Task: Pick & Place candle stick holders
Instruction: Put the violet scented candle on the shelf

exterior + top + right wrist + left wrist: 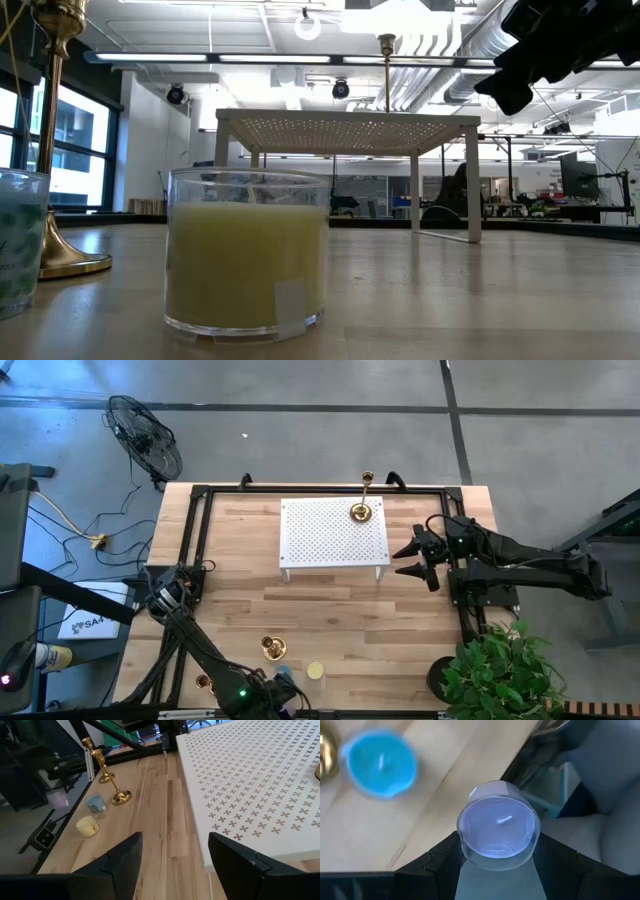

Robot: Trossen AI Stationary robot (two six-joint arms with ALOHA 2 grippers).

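Two upright candle stick holders [111, 782] stand at eleven o'clock from the gaping right pincer [175, 855]; left pincer [497, 852] clamps a candle [498, 825]

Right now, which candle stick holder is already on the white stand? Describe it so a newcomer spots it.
Find the white perforated stand in the table's middle, far half. On its corner nearest the right arm stands a gold candle stick holder with a tall slim stem. The other gold holders sit on bare wood near the left arm, beside small candles.
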